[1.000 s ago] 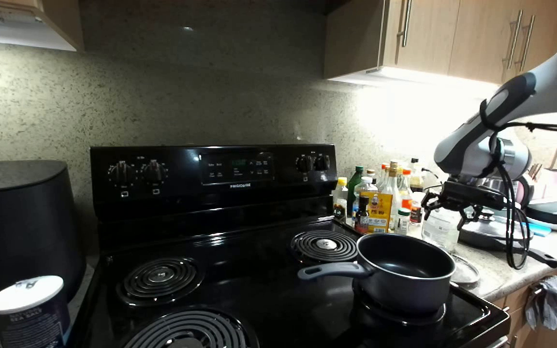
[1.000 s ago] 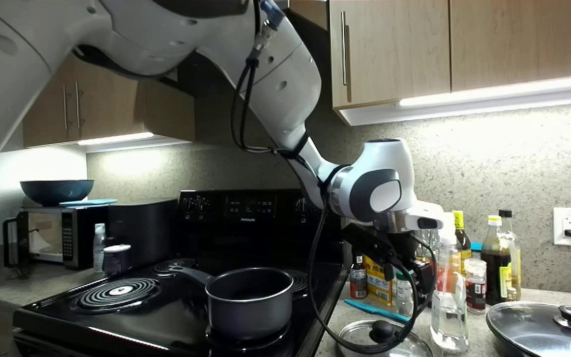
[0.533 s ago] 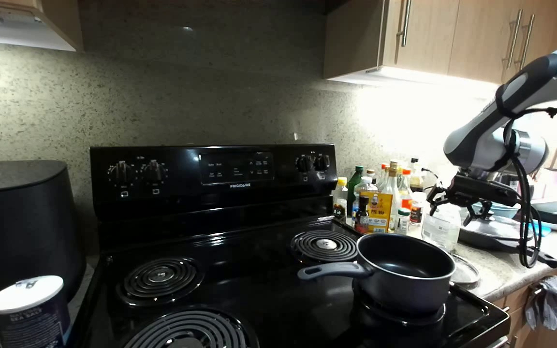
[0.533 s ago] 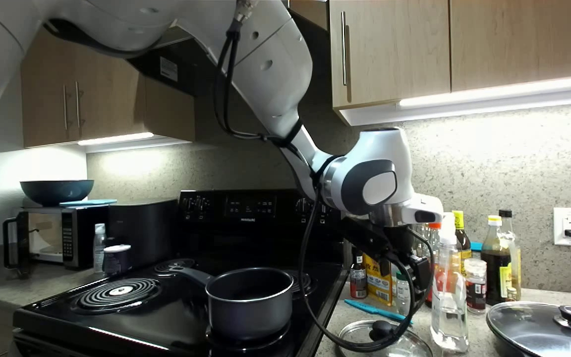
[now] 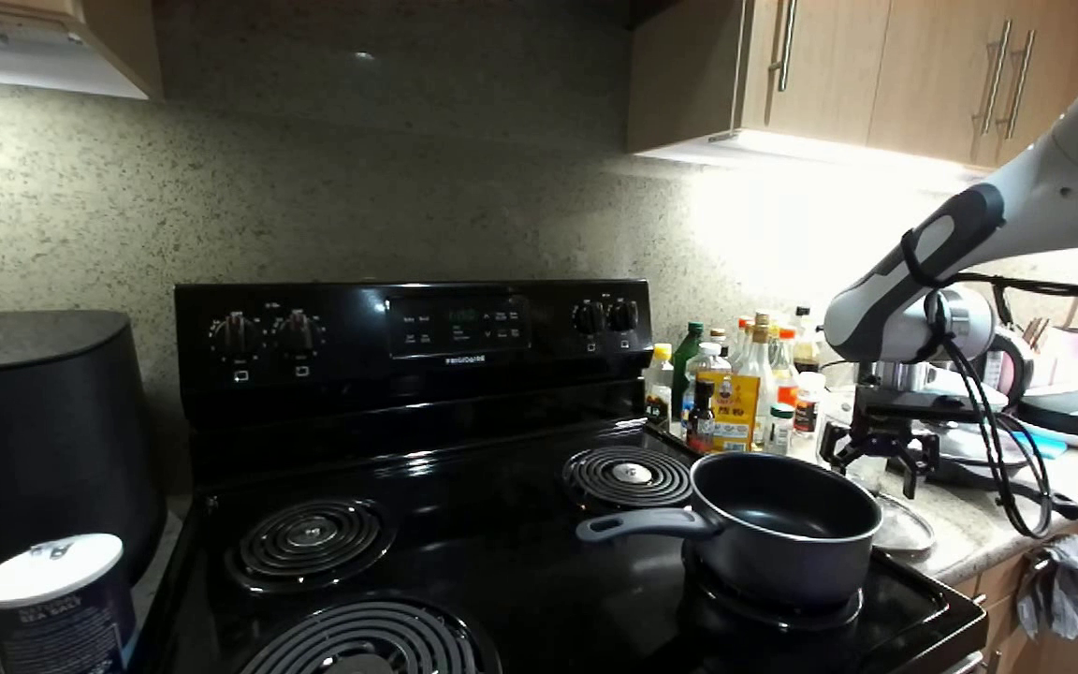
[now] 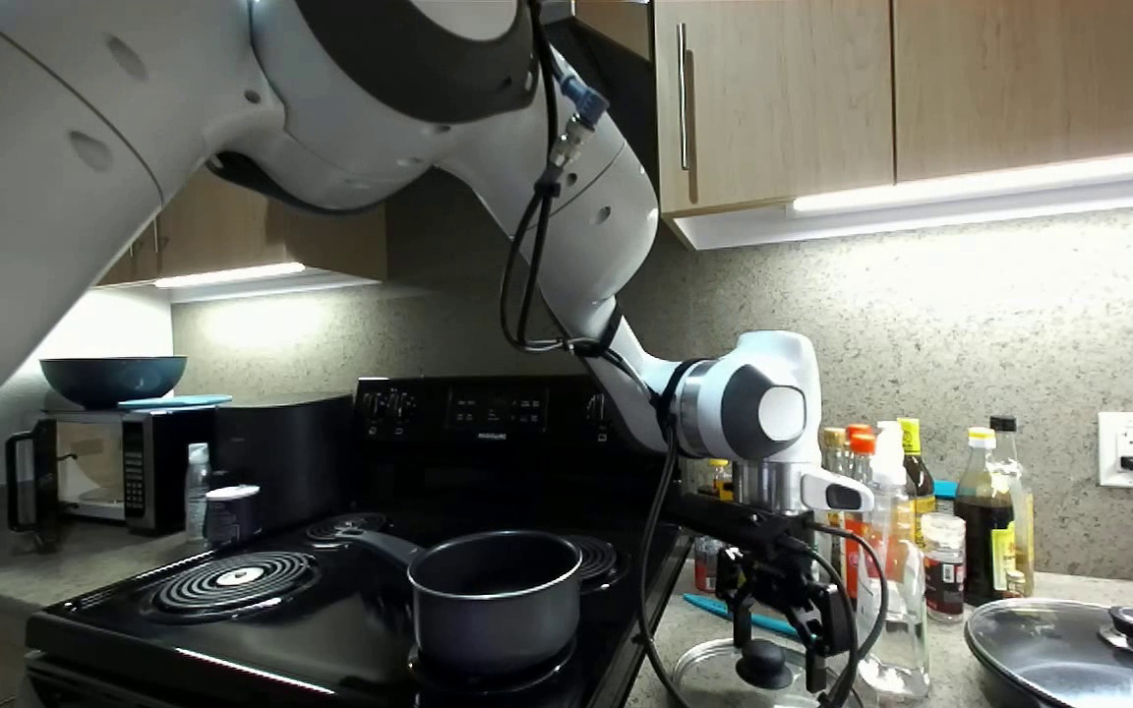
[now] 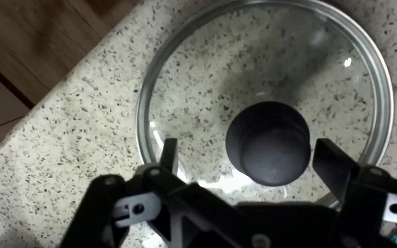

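Glass lid (image 7: pixel 264 81) on counter (image 7: pixel 78 137); clear bottle (image 6: pixel 906 619), saucepan (image 6: pixel 496 619) near.

1. I count one robot arm (image 5: pixel 1040 192), with one gripper (image 7: pixel 245 153) and two fingers (image 7: pixel 334 168) on it.
2. Glass lids (image 7: pixel 253 79): two, with one black knob (image 7: pixel 269 144) apiece.
3. Saucepans (image 5: pixel 787 552) on the stovetop (image 5: pixel 520 557): one, with a single handle (image 5: pixel 642 524).
4. Bare coil burners (image 5: pixel 314 532): three that I can see.
5. Dials (image 5: pixel 298 332) on the control panel (image 5: pixel 356 374): four.
6. Bottles (image 6: pixel 983 536): they overlap too much for me to be sure, but at least seven.
7. One yellow carton (image 5: pixel 735 412) among them.
8. Tubs of sea salt (image 5: pixel 62 608): one.
9. One microwave (image 6: pixel 99 472), one wall outlet (image 6: pixel 1122 433), one plug (image 6: pixel 1132 462) in it.
10. One grey cloth (image 5: pixel 1063 585).
11. Upper-cabinet handles (image 5: pixel 787 47): three in an exterior view.
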Controlling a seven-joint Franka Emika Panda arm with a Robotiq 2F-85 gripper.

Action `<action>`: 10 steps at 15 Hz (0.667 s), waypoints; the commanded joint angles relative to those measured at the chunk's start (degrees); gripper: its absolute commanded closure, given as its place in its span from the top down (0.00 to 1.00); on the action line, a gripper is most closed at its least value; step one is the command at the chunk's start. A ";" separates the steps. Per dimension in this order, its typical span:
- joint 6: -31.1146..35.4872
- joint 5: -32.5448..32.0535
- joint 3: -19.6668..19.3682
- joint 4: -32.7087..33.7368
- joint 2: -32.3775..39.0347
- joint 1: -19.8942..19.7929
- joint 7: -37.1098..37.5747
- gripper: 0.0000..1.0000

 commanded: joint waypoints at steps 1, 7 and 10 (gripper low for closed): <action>-8.06 -3.18 -0.94 7.08 4.77 1.61 0.41 1.00; -7.81 -2.30 -0.48 7.96 5.34 1.51 -0.23 1.00; -7.25 -1.86 -0.02 7.79 5.11 1.14 -1.29 0.68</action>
